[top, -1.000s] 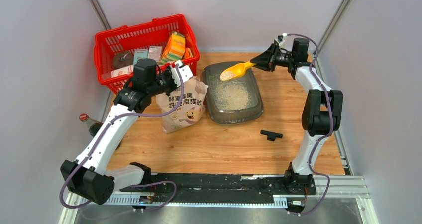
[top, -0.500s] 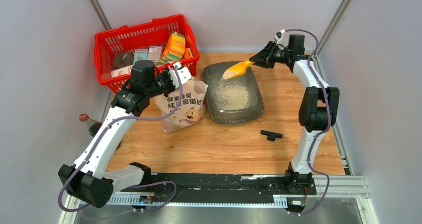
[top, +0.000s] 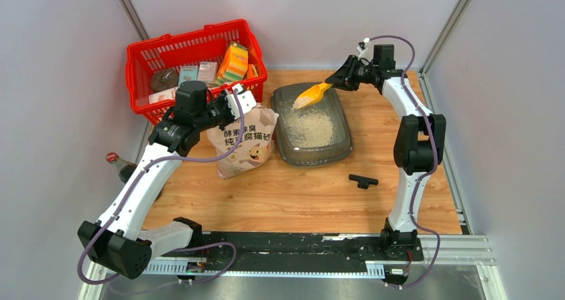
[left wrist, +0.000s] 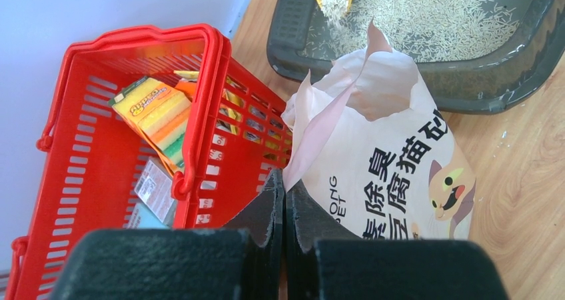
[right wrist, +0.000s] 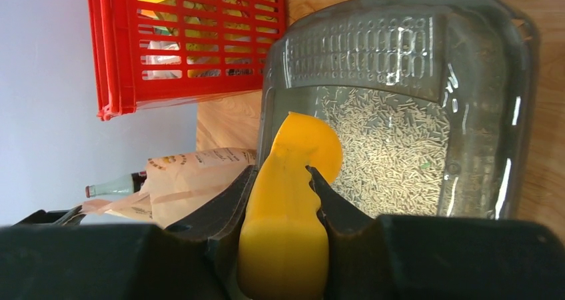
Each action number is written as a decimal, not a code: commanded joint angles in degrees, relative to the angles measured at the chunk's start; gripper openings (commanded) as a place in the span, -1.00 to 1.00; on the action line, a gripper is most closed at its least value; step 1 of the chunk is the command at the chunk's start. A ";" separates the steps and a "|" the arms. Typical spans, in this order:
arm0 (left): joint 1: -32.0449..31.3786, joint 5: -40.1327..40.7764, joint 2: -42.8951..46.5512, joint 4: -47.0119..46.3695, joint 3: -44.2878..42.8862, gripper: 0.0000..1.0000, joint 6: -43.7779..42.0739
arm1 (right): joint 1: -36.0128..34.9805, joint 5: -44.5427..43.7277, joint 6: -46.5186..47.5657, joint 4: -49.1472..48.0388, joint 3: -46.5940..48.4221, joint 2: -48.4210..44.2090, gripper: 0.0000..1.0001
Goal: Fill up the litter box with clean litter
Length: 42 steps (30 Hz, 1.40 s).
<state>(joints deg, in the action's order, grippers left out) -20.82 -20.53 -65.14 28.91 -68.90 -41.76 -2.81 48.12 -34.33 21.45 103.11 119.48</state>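
The right gripper (top: 340, 81) grips the yellow scoop (top: 310, 96) by its handle. The scoop is tipped downward (granules in its bowl) over the litter box (top: 344, 145) just below, where clean litter (top: 310, 128) lies spread. The left gripper (top: 241, 99) is pinched tight on the paper bag (top: 245, 147) at its top edge, with the box just beyond.

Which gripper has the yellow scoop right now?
The right gripper: it clamps the yellow scoop by its handle over the litter box. The left gripper is instead shut on the top edge of the paper bag.
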 commanded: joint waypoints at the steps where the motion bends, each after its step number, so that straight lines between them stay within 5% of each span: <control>1: -0.19 -2.58 2.30 -6.14 -1.06 -1.00 -1.22 | 1.31 -2.24 2.42 0.08 3.15 -1.53 -1.00; 23: -0.19 -4.43 3.09 -8.60 1.67 -1.00 0.10 | 7.29 -5.93 11.29 4.47 -1.42 -9.26 -1.00; 30: -0.19 -4.51 3.80 -9.48 2.99 -1.00 0.01 | 7.12 -6.02 15.94 5.00 -10.46 -17.43 -1.00; 37: -0.10 -5.04 3.45 -9.74 3.16 -1.00 -0.25 | -0.95 -17.25 36.92 13.79 -9.42 -26.22 -1.00; 42: -0.19 -6.10 2.66 -9.83 2.81 -1.00 0.62 | -4.75 -17.72 36.97 14.23 -1.89 -25.97 -1.00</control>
<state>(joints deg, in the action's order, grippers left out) -20.82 -22.94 -63.09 24.53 -65.04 -41.58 -5.21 31.97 -2.74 35.86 93.93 95.44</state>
